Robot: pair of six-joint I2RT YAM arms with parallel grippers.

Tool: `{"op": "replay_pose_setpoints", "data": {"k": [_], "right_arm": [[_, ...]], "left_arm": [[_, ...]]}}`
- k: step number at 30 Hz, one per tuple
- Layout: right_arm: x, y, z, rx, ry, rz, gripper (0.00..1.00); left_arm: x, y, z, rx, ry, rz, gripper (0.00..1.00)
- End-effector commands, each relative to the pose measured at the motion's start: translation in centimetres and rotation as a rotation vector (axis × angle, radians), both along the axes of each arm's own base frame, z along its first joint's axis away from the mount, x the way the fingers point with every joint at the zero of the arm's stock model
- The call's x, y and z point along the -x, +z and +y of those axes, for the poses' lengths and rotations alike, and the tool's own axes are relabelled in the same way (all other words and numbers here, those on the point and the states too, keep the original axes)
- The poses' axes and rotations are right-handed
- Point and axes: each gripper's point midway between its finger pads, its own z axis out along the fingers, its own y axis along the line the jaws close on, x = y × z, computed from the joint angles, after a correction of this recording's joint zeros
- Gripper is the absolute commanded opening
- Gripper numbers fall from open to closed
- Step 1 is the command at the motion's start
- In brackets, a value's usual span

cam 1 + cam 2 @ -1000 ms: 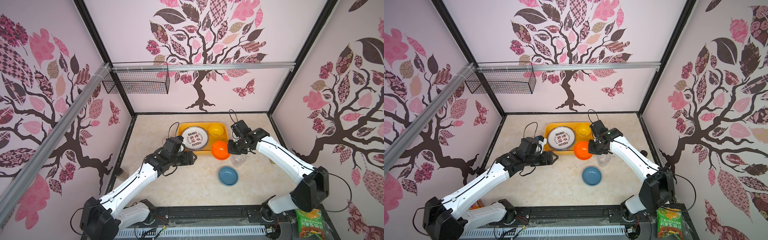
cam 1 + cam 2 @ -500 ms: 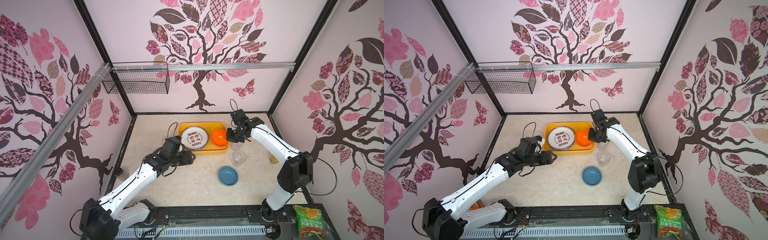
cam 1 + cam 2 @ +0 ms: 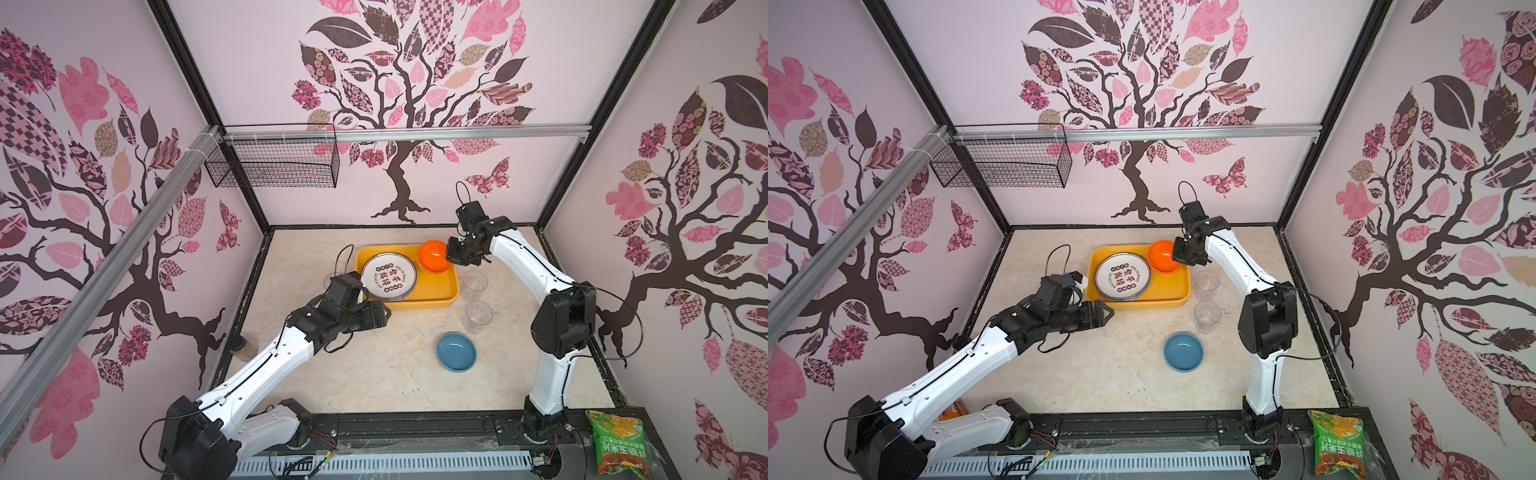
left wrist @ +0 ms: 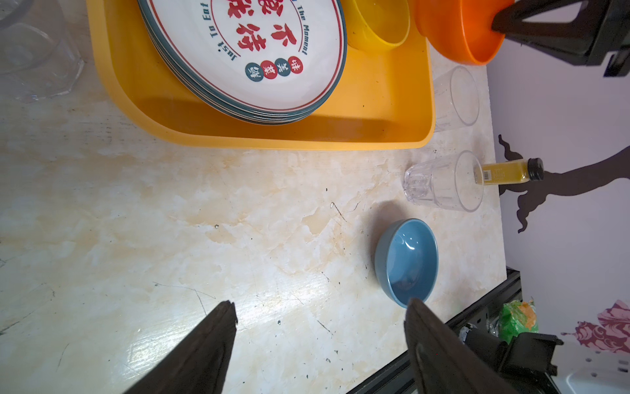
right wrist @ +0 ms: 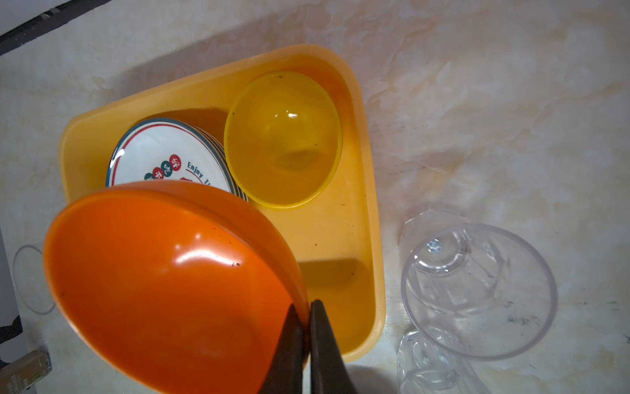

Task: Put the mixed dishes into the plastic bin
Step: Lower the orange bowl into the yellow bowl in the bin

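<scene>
The right hand (image 5: 305,307) is clenched on the rim of the orange bowl (image 5: 163,283), with one finger inside the bowl and one outside. In both top views this bowl hangs tilted over the far right corner of the yellow bin (image 3: 432,293), a little below the centre of the frame. There it hides the yellow bowl (image 5: 283,140), which sits in that corner. The stack of plates (image 3: 388,277) fills the left part of the bin, close to its left and near walls and just beside the yellow bowl. The near right part of the bin floor is bare.

The left hand (image 4: 321,302) is released, with its fingers wide apart and nothing between them. It is above the table (image 3: 365,374), just in front of the bin's near left corner. A clear cup (image 3: 474,284) stands upright just beside the bin's right wall, and a second cup (image 3: 478,316) stands near it, lower in the frame. The blue bowl (image 3: 456,351) lies lower again, apart from both cups. A wide bare area of table lies to its left, in the lower middle of the frame.
</scene>
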Motion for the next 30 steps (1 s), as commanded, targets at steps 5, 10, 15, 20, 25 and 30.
{"op": "replay_pose_setpoints", "data": {"k": [5,10,15,20,25,30], "right_arm": [[-2.5,-2.5,-0.6,0.031,-0.029,0.046,0.02],[-3.6,-3.4,-0.6,0.031,-0.050,0.046,0.02],[-4.4,-4.8,-0.7,0.048,-0.060,0.067,0.02],[-5.1,-6.1,-0.8,0.054,-0.068,0.081,0.02],[-5.6,-6.7,-0.5,0.051,-0.070,0.091,0.02],[-5.8,-7.4,-0.5,0.057,-0.073,0.101,0.03]], "left_arm": [[0.2,-1.0,0.0,0.004,0.002,0.025,0.83],[0.2,-1.4,0.0,0.005,0.004,0.035,0.83],[0.3,-1.5,0.0,0.004,0.006,0.038,0.82],[0.4,-1.7,0.2,0.003,0.009,0.042,0.82],[0.6,-1.9,0.3,0.002,0.013,0.045,0.82],[0.6,-2.0,0.4,0.001,0.018,0.045,0.82]]}}
